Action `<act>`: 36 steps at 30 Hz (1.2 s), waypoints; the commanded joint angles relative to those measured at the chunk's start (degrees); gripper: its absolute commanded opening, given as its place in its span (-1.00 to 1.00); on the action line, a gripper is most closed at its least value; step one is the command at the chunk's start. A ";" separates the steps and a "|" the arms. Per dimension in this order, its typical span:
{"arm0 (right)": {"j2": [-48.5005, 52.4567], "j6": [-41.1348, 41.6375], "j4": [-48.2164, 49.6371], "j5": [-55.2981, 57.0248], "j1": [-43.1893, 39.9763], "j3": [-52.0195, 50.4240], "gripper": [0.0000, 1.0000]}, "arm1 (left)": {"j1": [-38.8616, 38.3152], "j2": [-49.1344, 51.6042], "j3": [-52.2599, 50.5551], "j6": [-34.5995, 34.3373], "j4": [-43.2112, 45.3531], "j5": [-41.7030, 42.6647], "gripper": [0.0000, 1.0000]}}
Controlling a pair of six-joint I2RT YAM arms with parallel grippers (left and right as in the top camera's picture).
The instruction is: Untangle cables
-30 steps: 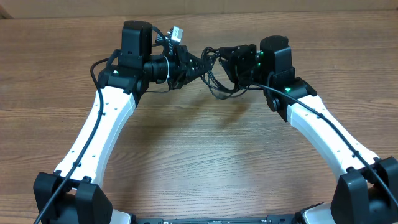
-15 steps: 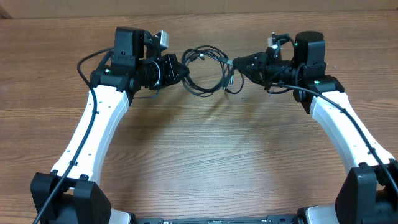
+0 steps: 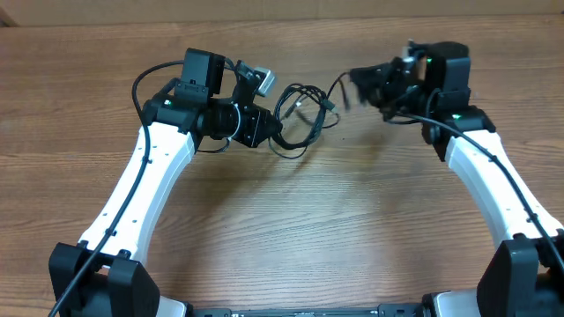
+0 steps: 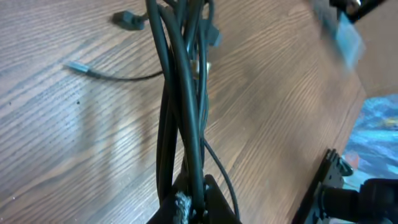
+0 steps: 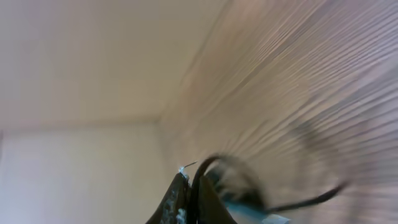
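A bundle of thin black cables hangs in loops from my left gripper, which is shut on it well above the table. In the left wrist view the cords run up from the jaws; a silvery-tipped plug end hangs above the wood at the left. My right gripper is raised at the back right, blurred, and shut on a single black cable apart from the bundle. The right wrist view shows that cable curving out of the shut jaws.
The wooden table stretches toward the front between both white arms. A pale wall edge runs along the back. A blue object and a black arm part sit at the right of the left wrist view.
The right gripper has moved away to the right with one cable, which no longer spans to the bundle. The left gripper has moved down with the bundle.
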 commanded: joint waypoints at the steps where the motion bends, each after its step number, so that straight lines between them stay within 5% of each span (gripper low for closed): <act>1: -1.86 0.44 -2.08 8.96 -5.66 1.22 -0.79 | 1.86 0.44 0.48 1.01 -1.40 3.91 -0.92; 3: -1.86 -0.76 -2.64 5.18 -7.76 1.22 0.24 | 2.01 0.44 0.48 1.29 -1.55 5.95 -0.91; 4: -1.86 -4.55 -2.58 1.03 -8.11 1.22 0.99 | 2.01 0.44 0.48 1.27 -1.20 7.69 -0.92; 7: -1.86 -8.46 -2.67 -8.02 -7.17 1.25 1.00 | 2.01 0.44 0.48 -1.03 1.84 12.68 -0.91; 12: -1.86 -8.74 -2.54 -14.53 -2.12 1.22 0.97 | 2.01 0.44 0.50 -15.72 10.03 14.64 -0.92; 19: -1.88 -24.87 -6.14 -14.08 1.27 1.25 0.75 | 4.92 -0.07 2.51 -14.27 30.27 30.45 -0.92; 22: -1.99 -29.29 -10.29 -13.84 1.22 1.25 0.73 | 7.69 -0.48 6.67 -20.15 36.72 33.14 -0.92; 29: -2.99 -29.16 -11.52 -14.05 2.21 3.04 0.54 | 8.31 -0.46 9.18 -26.43 36.04 32.96 -0.92; 36: -6.95 -30.82 -15.93 -12.96 5.86 5.35 0.35 | 8.22 -0.46 9.18 -40.19 20.74 13.77 -0.92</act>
